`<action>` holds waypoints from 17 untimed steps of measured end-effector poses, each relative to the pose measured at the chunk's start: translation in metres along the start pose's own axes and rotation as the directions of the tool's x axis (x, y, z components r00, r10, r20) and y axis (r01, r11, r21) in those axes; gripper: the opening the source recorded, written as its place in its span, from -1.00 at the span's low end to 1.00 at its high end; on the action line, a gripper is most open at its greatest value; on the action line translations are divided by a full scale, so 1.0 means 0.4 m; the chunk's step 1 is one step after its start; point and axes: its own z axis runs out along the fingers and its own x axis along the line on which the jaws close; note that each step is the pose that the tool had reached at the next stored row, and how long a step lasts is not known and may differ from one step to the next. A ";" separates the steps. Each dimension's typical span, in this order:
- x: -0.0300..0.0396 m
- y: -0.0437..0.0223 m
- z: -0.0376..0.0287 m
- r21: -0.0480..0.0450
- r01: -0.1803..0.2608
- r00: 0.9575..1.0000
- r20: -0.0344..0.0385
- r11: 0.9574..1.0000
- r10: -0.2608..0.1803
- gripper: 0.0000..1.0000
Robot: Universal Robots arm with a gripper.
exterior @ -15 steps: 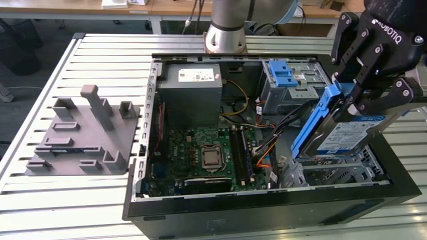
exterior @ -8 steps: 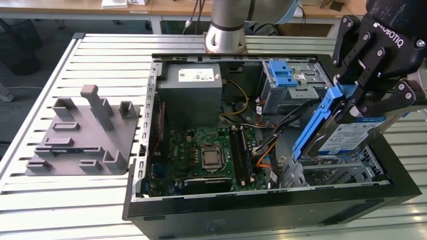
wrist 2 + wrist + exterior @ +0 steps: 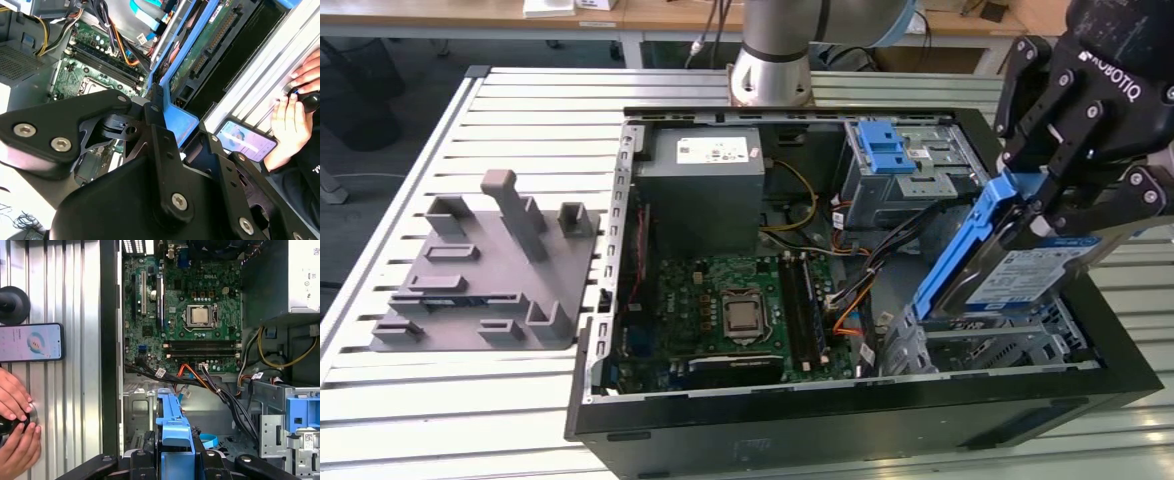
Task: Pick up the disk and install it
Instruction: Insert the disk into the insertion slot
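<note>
The disk (image 3: pixel 1023 275), a silver drive with a white-and-blue label in a blue carrier, hangs tilted over the lower metal drive cage (image 3: pixel 987 348) at the exterior view's right side of the open computer case (image 3: pixel 854 425). My black gripper (image 3: pixel 1057 205) is shut on the disk's upper end. The disk's lower end reaches down to the cage's top. In the first wrist view the blue carrier (image 3: pixel 173 430) juts out between my fingers (image 3: pixel 142 465). The second wrist view catches the carrier (image 3: pixel 186 119) and the disk's circuit-board underside (image 3: pixel 212 42).
Inside the case lie the motherboard (image 3: pixel 734 310), the grey power supply (image 3: pixel 707 180), loose cables (image 3: pixel 854 290) and an upper cage with a blue latch (image 3: pixel 887 150). A grey fixture (image 3: pixel 487 270) stands on the slatted table. A person's hands (image 3: pixel 17 427) and a phone (image 3: pixel 31 342) are beside the case.
</note>
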 end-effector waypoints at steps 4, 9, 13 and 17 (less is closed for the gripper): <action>0.000 -0.002 0.005 0.000 0.000 1.000 0.000 1.000 0.000 -0.27; 0.001 -0.003 0.010 0.000 0.000 1.000 0.000 1.000 0.000 -0.27; 0.003 -0.004 0.016 0.000 0.000 1.000 0.000 1.000 0.000 -0.27; 0.004 -0.004 0.023 0.000 0.000 1.000 0.000 1.000 0.000 -0.27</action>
